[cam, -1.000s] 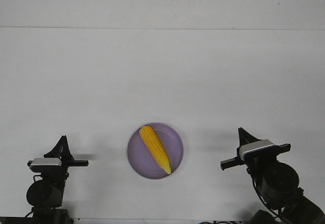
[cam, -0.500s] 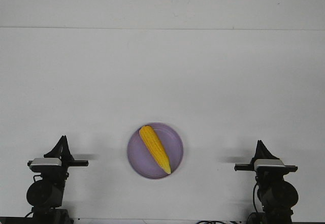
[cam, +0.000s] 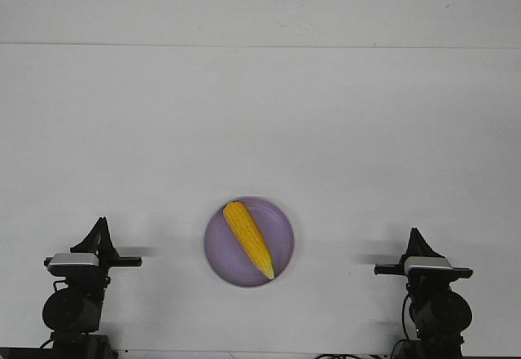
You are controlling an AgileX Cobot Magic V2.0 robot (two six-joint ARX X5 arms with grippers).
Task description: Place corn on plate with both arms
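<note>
The yellow corn (cam: pixel 248 238) lies on the lavender plate (cam: pixel 282 221), its pale tip pointing toward the near right rim. The plate sits on the white table near the front middle. My left gripper (cam: pixel 101 225) is at the front left, well apart from the plate, its fingers pointing away from me and close together. My right gripper (cam: pixel 417 234) is at the front right, also well apart from the plate, fingers close together. Neither gripper holds anything.
The white table (cam: pixel 260 131) stretches back to a far edge line near the top. Nothing else stands on it.
The right arm has pulled back and turned from an angled pose nearer the plate to a straight pose at the front right. The left arm, corn and plate have not moved.
</note>
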